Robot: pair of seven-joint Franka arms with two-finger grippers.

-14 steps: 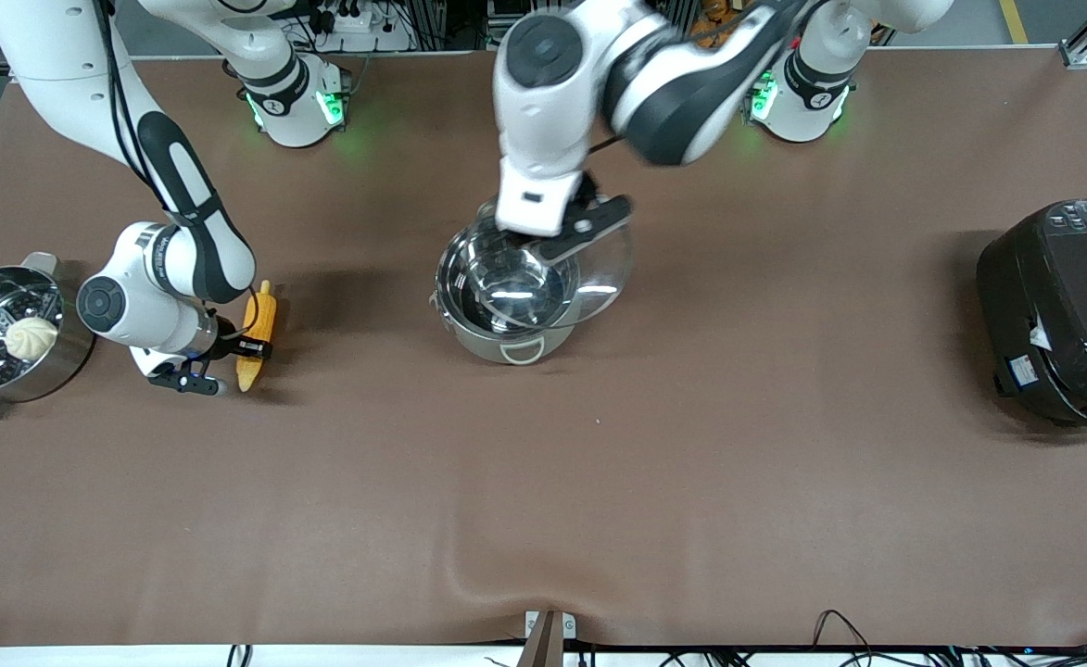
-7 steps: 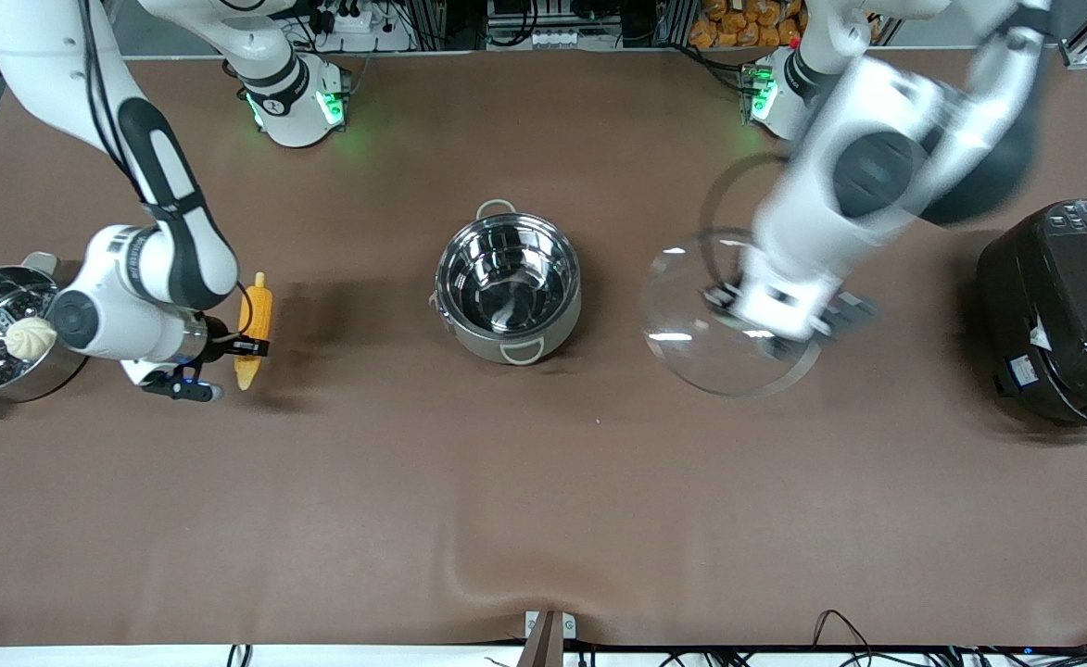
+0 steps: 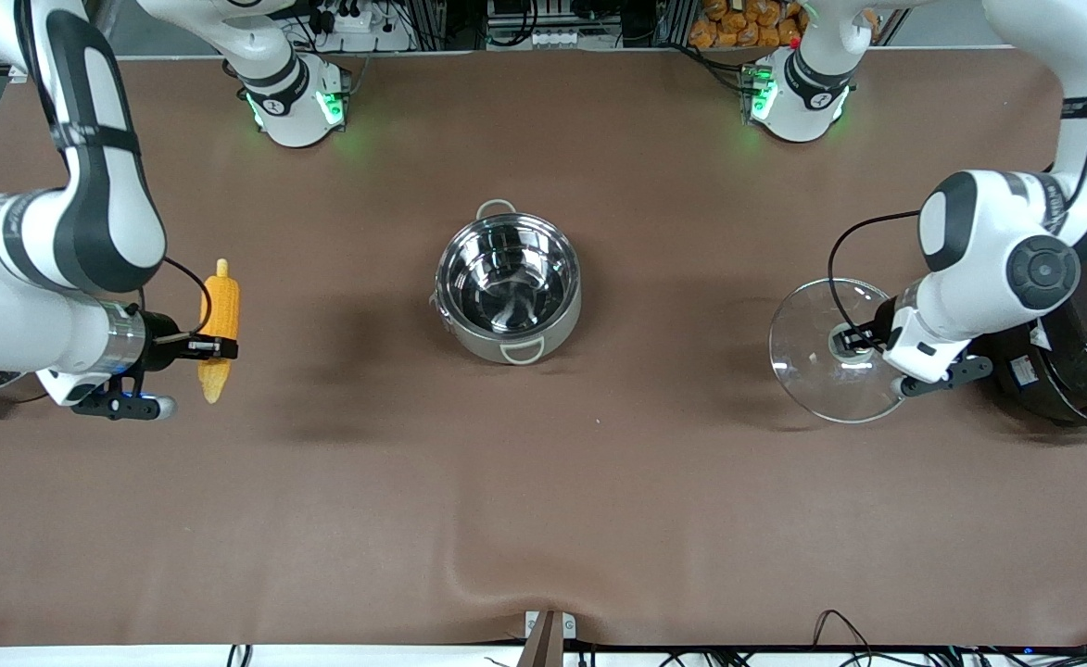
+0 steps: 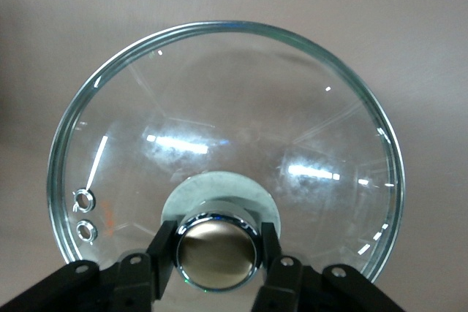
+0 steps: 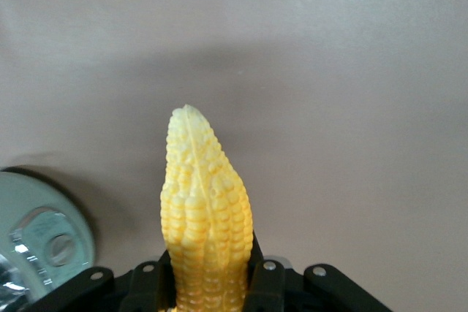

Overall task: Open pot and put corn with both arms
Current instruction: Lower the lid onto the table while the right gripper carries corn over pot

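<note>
Mid-left of frame: right gripper (image 3: pixel 202 347) clamped on corn (image 3: pixel 217 326), aloft. Centre: pot (image 3: pixel 509 285) uncovered. Mid-right: left gripper (image 3: pixel 851 339) pinching lid (image 3: pixel 816 357) knob (image 4: pixel 217 253) above table (image 3: pixel 543 482).

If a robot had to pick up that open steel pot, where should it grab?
Probably one of the pot's two small loop handles, approached from straight above: they stick out from the rim, while the round shiny body looks too wide and smooth for the jaws.

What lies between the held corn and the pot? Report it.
Nothing: in the front view only bare brown table lies between the corn, in the right gripper, and the open pot.
</note>
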